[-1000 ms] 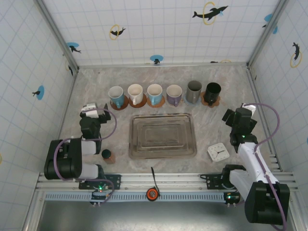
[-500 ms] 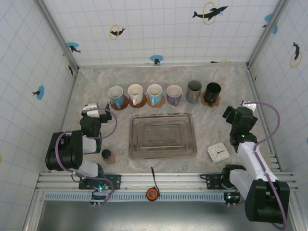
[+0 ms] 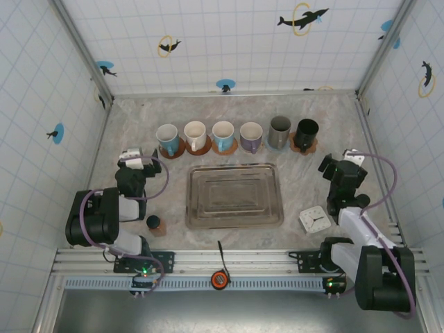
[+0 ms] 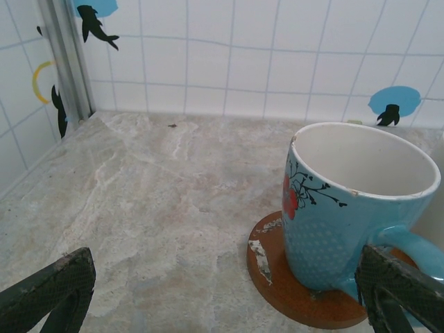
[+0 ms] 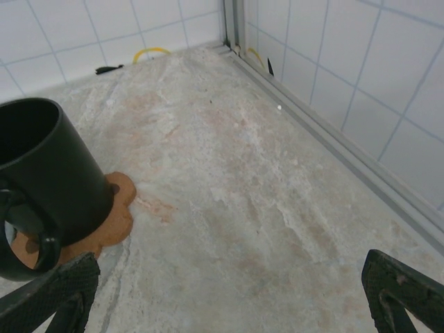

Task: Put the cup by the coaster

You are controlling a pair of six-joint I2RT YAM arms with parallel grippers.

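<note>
At overhead upper right, the black ceramic mug (image 3: 306,130) sits on its brown wooden coaster (image 5: 116,207); my left gripper (image 3: 133,159) and right gripper (image 3: 338,166) gape empty, task seemingly done.

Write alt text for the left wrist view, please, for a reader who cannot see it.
A light blue mug with a red-and-black floral print stands on a wooden coaster at right, on a marbled tabletop. The left gripper, open and empty, frames the bottom corners; a white tiled wall behind.
</note>
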